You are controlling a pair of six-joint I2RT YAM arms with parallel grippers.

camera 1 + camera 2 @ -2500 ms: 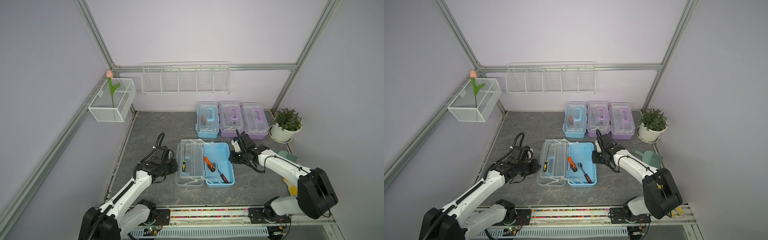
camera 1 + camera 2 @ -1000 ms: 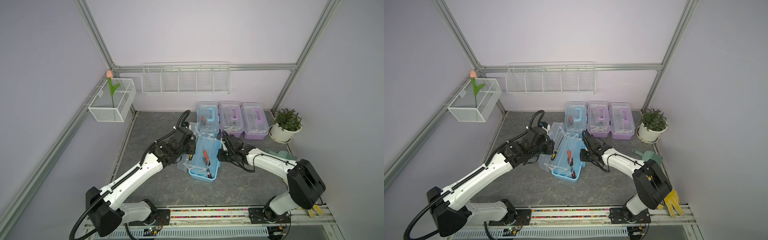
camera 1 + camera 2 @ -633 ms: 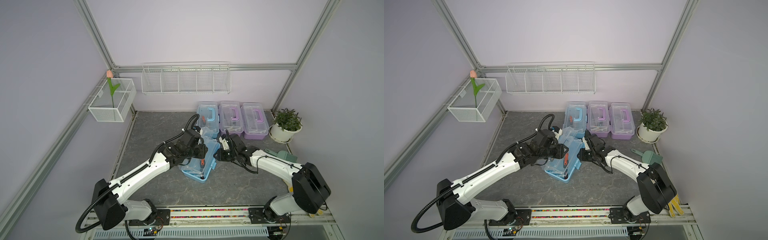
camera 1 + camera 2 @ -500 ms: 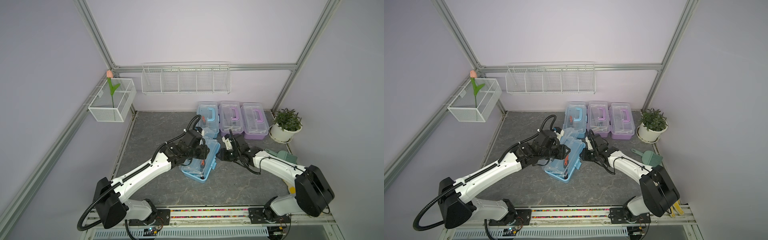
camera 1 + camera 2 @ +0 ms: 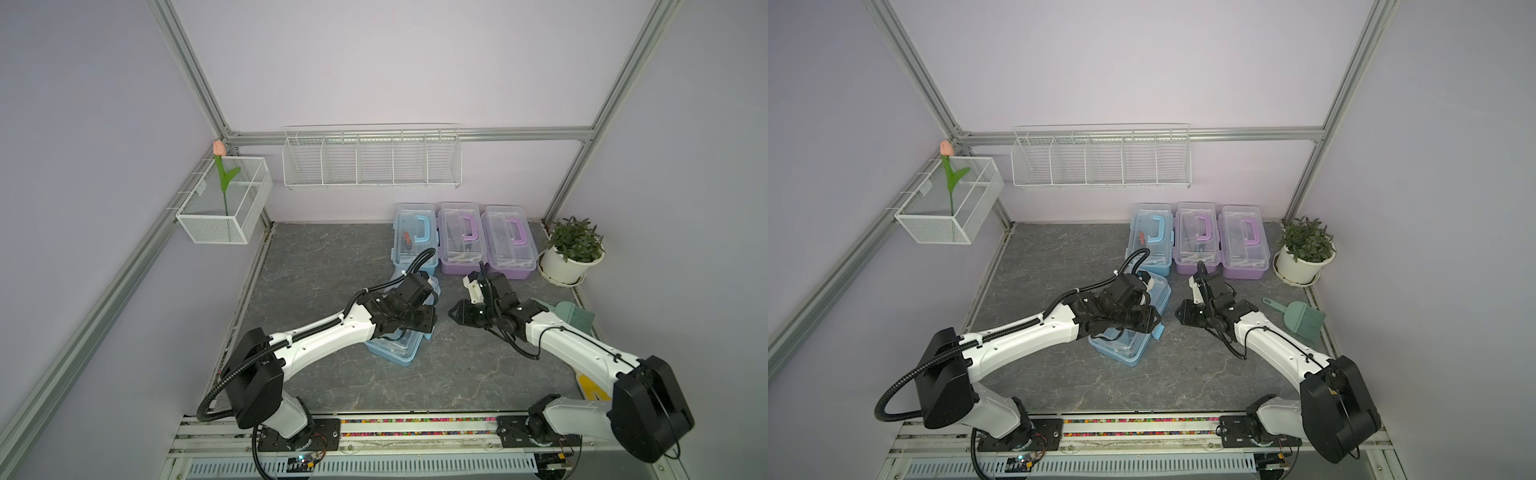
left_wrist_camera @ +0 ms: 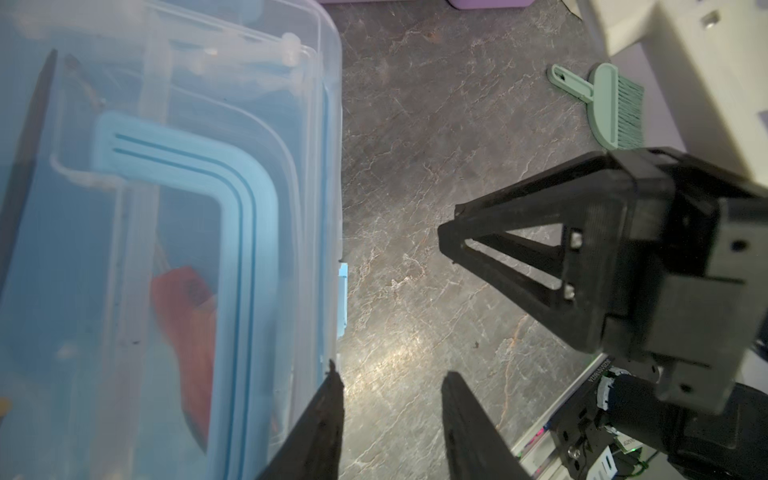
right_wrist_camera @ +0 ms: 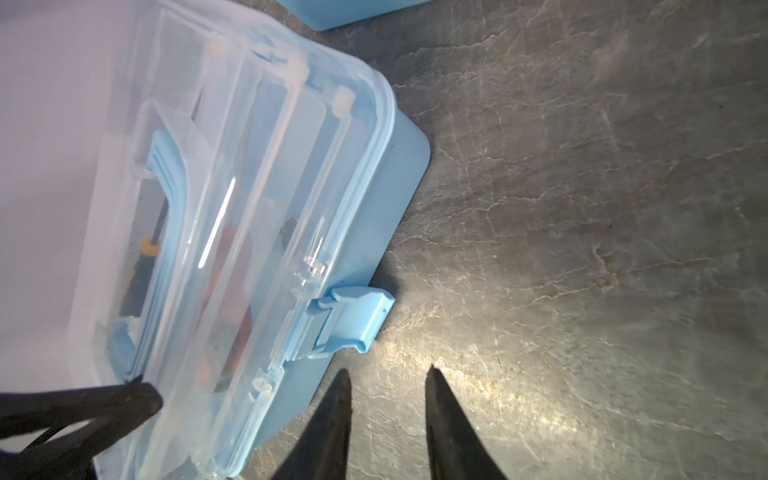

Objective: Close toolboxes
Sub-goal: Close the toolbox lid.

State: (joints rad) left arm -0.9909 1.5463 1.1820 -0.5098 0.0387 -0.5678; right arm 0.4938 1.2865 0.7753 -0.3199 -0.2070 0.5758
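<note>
The front light blue toolbox (image 5: 397,347) lies skewed on the tabletop (image 5: 332,270). It sits just ahead of the back row, where a second light blue toolbox (image 5: 415,237) and two purple toolboxes (image 5: 461,239) stand with their lids down. Its clear lid (image 7: 249,166) is folded over the trays, and the blue handle (image 6: 241,208) shows through it. The blue latch (image 7: 353,320) juts out from the front wall, so I judge it is not yet snapped.

The left hand (image 6: 389,370) hangs over the latch-side edge of the lid. Its jaws stand moderately apart and grip nothing, and one fingertip sits at the rim, probably to keep the lid seated. The right hand (image 7: 388,370) faces the latch from the tabletop side, near but clear of it. Its jaws are narrowly apart and empty, which suits a push on the latch.

A couple of seconds ago this toolbox lay open and square, with its tray spread beside the base and a hand at each end. Since then the lid has come over and the box has been shoved askew. Both hands have loosened, and the right one is close to where it was.
</note>
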